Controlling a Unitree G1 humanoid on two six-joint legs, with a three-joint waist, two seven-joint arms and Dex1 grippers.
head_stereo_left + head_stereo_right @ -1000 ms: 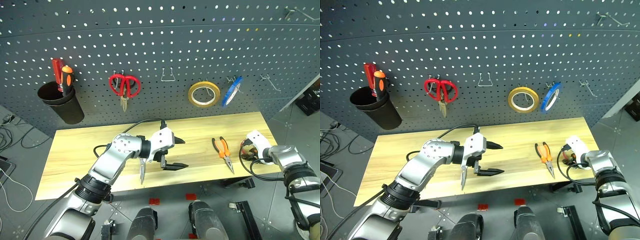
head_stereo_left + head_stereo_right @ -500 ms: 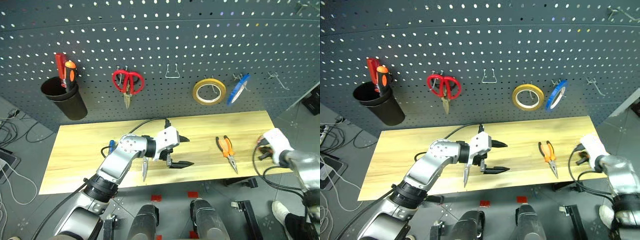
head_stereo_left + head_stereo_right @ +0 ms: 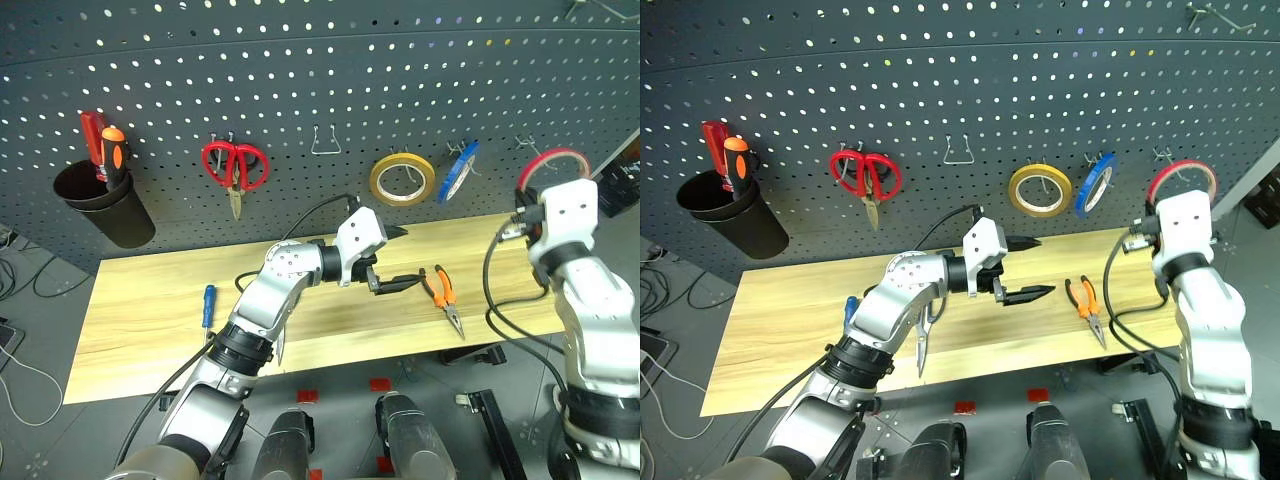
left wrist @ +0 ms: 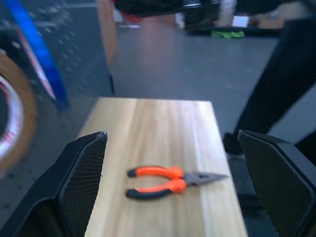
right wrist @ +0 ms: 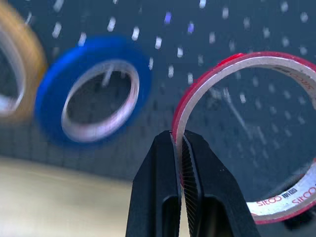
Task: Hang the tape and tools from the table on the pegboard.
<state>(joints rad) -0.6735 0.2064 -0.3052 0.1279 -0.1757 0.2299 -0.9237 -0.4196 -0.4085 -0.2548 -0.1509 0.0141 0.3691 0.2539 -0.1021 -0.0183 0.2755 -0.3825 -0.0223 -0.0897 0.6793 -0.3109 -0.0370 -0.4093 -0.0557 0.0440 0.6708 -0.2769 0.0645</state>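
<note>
From the head views, the pegboard [image 3: 300, 90] carries three things on hooks: one pair of red-handled scissors [image 3: 233, 168], one yellow tape roll [image 3: 402, 178] and one blue tape roll [image 3: 460, 171], plus one black cup [image 3: 98, 204] with two screwdrivers [image 3: 104, 150] standing in it (one red handle, one orange). On the table [image 3: 150, 330] lie three tools: the blue-handled screwdriver [image 3: 208, 303] near the left end, the dark-handled scissors [image 3: 923, 343] partly hidden under the left arm, with the steel blades pointing toward the near edge, and the orange-handled pliers [image 3: 441, 294] toward the right. The left gripper [image 3: 397, 259] hovers just left of the pliers, its two fingers spread wide and empty. The right gripper [image 3: 550, 178] is raised in front of the board, to the right of the blue roll, with the thin red tape [image 3: 548, 163] ring standing above it. In the left wrist view, two wide-apart fingers [image 4: 81, 180] frame the one pair of pliers on the wood. In the right wrist view, the two fingers are pressed together on the rim of the red ring, clear of the table, with the blue roll beside it.
</note>
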